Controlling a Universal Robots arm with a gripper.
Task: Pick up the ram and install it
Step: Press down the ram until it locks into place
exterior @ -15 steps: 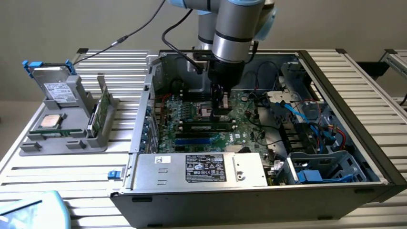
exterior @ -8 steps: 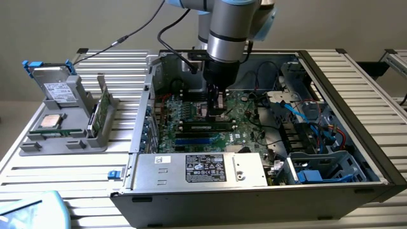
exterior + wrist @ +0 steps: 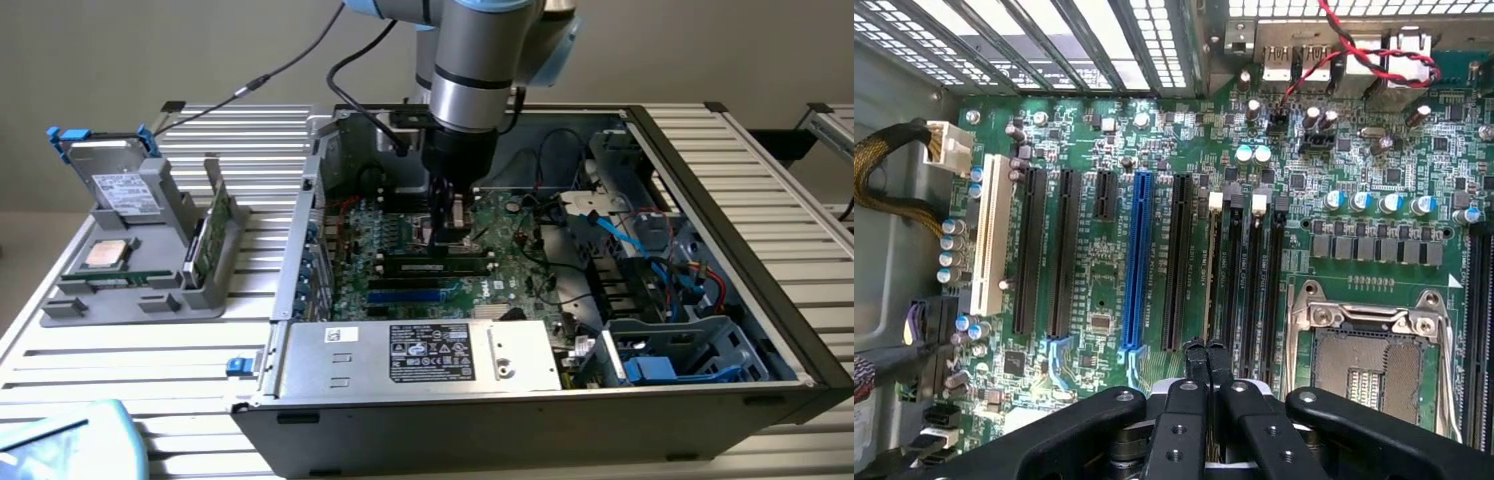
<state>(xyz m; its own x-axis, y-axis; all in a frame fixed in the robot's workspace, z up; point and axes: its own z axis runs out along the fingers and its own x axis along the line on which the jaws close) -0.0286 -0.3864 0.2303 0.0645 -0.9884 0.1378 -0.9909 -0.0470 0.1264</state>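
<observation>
Claw [image 3: 1204, 350] is sitting closed, gripping nothing, tips hovering at the ram [image 3: 434, 266]. Ram is standing seated in a motherboard [image 3: 1104, 300] slot, at claw's 6 o'clock in the exterior view.

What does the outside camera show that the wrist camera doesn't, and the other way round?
Exterior view: the robot arm, the whole computer case, and beside it a grey tray holding a drive with blue tabs and a silver processor chip. Wrist view: a white slot and the empty processor socket, seen close. Both: the green motherboard and the shut tool at its long black slots.
</observation>
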